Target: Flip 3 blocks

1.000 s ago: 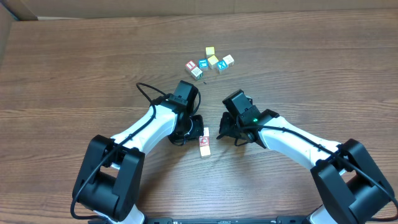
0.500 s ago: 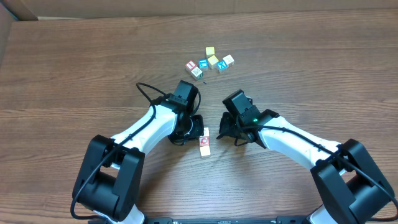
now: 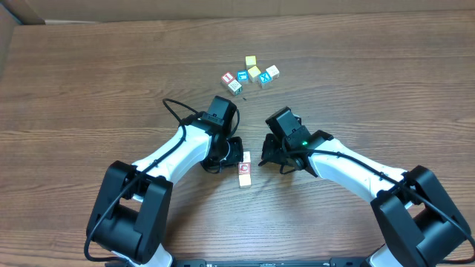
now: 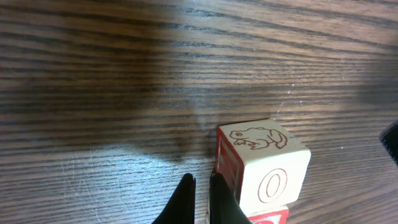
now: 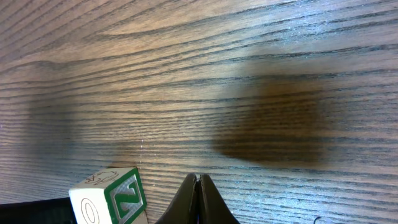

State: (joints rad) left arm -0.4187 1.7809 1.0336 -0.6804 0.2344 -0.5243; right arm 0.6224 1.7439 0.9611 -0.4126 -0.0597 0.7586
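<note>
Three small blocks lie in a short row (image 3: 244,169) between my two arms. The far block (image 4: 264,163) shows a frog drawing on its far side, a red O on top and a red side. A red-printed block (image 4: 268,218) touches it from the near side. In the right wrist view that far block (image 5: 111,194) shows a green letter face. My left gripper (image 4: 200,186) is shut and empty, its tips right beside the block's red side. To the right of the row, with bare wood between, my right gripper (image 5: 198,182) is shut and empty too.
A loose cluster of several other cubes (image 3: 251,74), some with yellow and blue faces, sits farther back on the wooden table (image 3: 89,81). A brown cardboard wall (image 3: 223,7) runs along the back edge.
</note>
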